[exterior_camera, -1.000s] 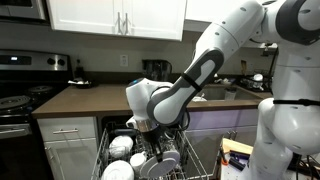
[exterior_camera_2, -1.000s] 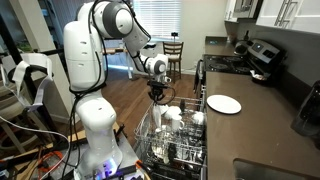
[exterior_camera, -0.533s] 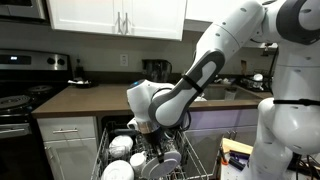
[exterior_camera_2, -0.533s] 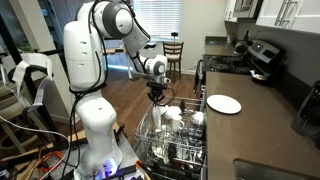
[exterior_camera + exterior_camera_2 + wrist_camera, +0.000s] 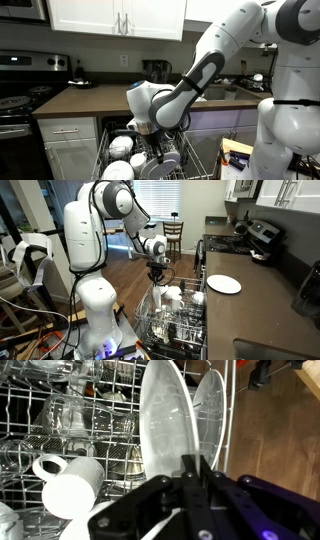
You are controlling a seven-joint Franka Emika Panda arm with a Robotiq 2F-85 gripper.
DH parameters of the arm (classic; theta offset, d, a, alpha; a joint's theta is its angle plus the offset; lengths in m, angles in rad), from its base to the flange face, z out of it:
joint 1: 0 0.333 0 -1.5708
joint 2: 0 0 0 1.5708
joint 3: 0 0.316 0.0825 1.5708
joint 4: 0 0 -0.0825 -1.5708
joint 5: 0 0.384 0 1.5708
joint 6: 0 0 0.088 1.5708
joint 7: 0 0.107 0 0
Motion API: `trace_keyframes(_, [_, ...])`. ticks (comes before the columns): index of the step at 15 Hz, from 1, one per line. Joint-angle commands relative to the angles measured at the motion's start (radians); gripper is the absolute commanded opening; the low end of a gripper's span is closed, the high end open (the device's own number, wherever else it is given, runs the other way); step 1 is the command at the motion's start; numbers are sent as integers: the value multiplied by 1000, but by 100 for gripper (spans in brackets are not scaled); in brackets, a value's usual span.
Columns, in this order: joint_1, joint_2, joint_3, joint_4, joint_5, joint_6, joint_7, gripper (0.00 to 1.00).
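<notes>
— Down at the dishwasher rack, what have the jaws got?

— They're closed right down, and in the wrist view they seem to pinch the rim of the big white plate. That plate stands on edge among the tines, with a second plate just beside it.

— So which step is this, by your reading?

— The grip on the plate, I'd say, with the plate down in its slot. Whether it is being seated or is about to be lifted I can't tell. The arm hangs over the rack and leaves the contact in sight in both exterior views.

— What's crowding it?

— Mugs lie near the jaws on one side, and glasses stand further back in the wire. A third plate lies flat on the surface, well apart.

— And the next move, what does it ask for?

— Care along the plate's own plane. Any travel should run straight up or down the slot with no twist, or the rim could knock the second plate or catch a tine. If the jaws let go, they should open only a little, since the second plate is close. Then they should back off upward before swinging aside toward the mugs.
</notes>
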Motion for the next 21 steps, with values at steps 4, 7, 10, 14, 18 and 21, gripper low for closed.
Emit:
trace_keyframes(4, [22, -49, -6, -28, -78, 43, 64, 4])
trace_keyframes(7, [25, -58, -7, -29, -109, 59, 88, 4])
trace_keyframes(10, [26, -64, -9, -30, -145, 80, 118, 4])
trace_keyframes(14, [26, -73, -15, -33, -201, 93, 185, 4])
trace_keyframes(18, [28, -85, -21, -39, -265, 101, 264, 4])
trace_keyframes(21, [29, -90, -21, -40, -296, 109, 301, 4])
